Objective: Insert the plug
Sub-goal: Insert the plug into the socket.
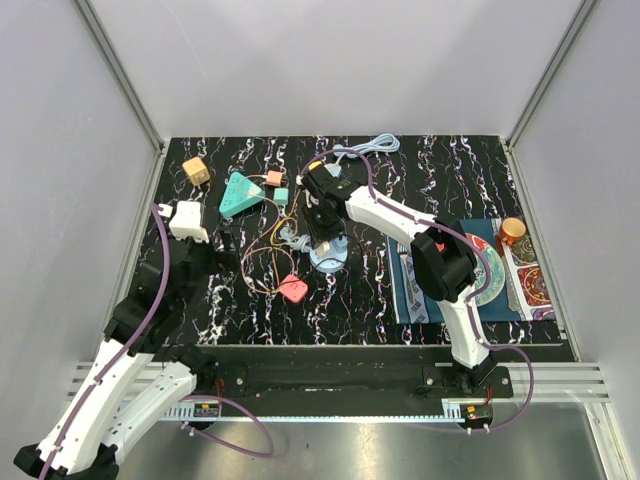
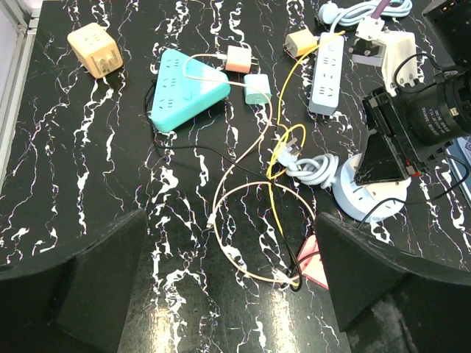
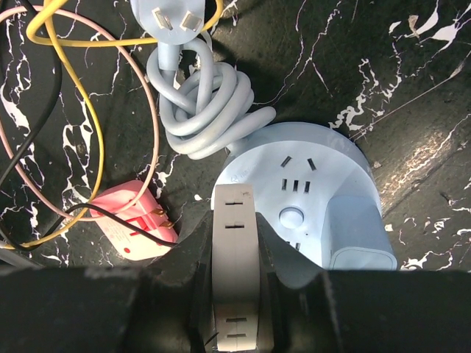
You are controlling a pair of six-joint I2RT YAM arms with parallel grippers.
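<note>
A white plug (image 3: 233,213) is held in the right gripper (image 3: 234,250), whose fingers (image 3: 184,272) are closed tightly on its flat sides. The plug is carried upright over the left rim of a round socket (image 3: 316,184), which lies near the middle of the tabletop (image 1: 380,300). Whether the plug touches the socket cannot be told. The socket's face, with its slots and centre button, is seen uncovered to the right of the plug.

A grey cable (image 3: 202,110) is coiled just beside the socket, on the side toward the left edge, with its own plug head lying flat. A pink adapter (image 3: 132,228) is found beside the socket toward the left edge, crossed by a black wire and looped about by thin yellow and pink leads.

The left gripper (image 2: 232,294) is held over the tabletop near the left edge, its fingers (image 2: 81,287) spread as wide as they go, with nothing between them. A teal strip (image 2: 184,92) and a yellow cube (image 2: 94,50) are seen toward the far left corner. A copper can (image 1: 513,231) is placed on a mat (image 1: 410,300) by the right edge.
</note>
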